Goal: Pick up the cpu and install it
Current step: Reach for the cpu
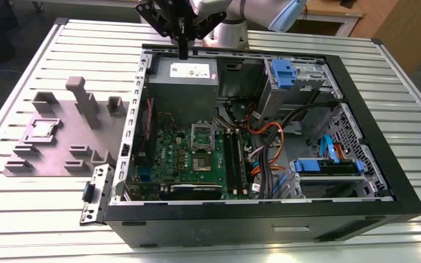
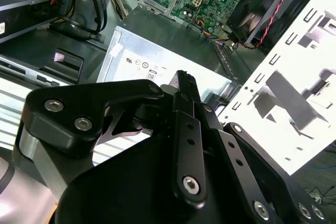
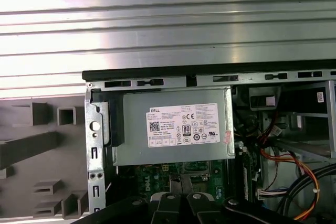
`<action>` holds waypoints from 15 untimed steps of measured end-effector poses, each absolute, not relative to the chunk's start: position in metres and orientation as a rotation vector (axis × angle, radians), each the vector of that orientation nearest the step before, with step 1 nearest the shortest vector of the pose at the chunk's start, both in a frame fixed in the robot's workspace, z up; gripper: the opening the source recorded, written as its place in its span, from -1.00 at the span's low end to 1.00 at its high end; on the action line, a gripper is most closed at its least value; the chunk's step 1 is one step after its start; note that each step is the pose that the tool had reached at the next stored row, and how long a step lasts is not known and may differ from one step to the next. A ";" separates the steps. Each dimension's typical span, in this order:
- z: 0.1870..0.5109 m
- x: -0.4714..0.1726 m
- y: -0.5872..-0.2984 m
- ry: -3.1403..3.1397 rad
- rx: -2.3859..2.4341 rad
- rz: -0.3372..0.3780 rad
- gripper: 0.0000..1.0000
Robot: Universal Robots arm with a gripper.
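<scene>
Table: a silvery metal table [image 1: 35,211] made of long ribbed slats holds everything.
Computer: a big black computer case [image 1: 383,160] lies on its side on the table with its open side up.
Tray: a flat grey plastic tray [image 1: 57,160] with little blocks and posts lies just beside the case, on the exterior view's left.
Cpu: the small flat square cpu [image 1: 44,129] with the dull silvery top sits in a square seat on that tray. It is outside the case and well apart from my claw.
Claw: my black claw [image 1: 183,53] hangs over the far edge of the case. Its fingers are pressed together with nothing between them, and both wrist views show this too.
Grey box: a big grey metal box with a white label [image 3: 176,129] sits in the case right under my claw.
Board: a green circuit board [image 1: 185,159] lies flat in the case, next to the grey box on the side away from my arm.
Socket: a rectangular silvery metal socket frame [image 1: 203,135] sits on the green board, near the grey box.
Wires: orange and red wires [image 1: 267,134] curl beside the board, on the exterior view's right.
</scene>
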State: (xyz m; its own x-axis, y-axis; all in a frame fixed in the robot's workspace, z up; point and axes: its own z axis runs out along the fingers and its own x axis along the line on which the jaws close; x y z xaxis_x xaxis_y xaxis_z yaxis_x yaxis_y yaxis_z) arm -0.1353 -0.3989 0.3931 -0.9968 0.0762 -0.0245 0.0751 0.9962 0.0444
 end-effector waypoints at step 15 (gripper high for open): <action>0.393 -0.139 -0.399 3.113 0.118 0.068 -0.79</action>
State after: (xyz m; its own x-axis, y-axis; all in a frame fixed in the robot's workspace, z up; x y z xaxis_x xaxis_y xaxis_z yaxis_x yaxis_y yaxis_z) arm -0.1391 -0.3989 0.3930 -0.9968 0.0762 -0.0244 0.0750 0.9962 0.0443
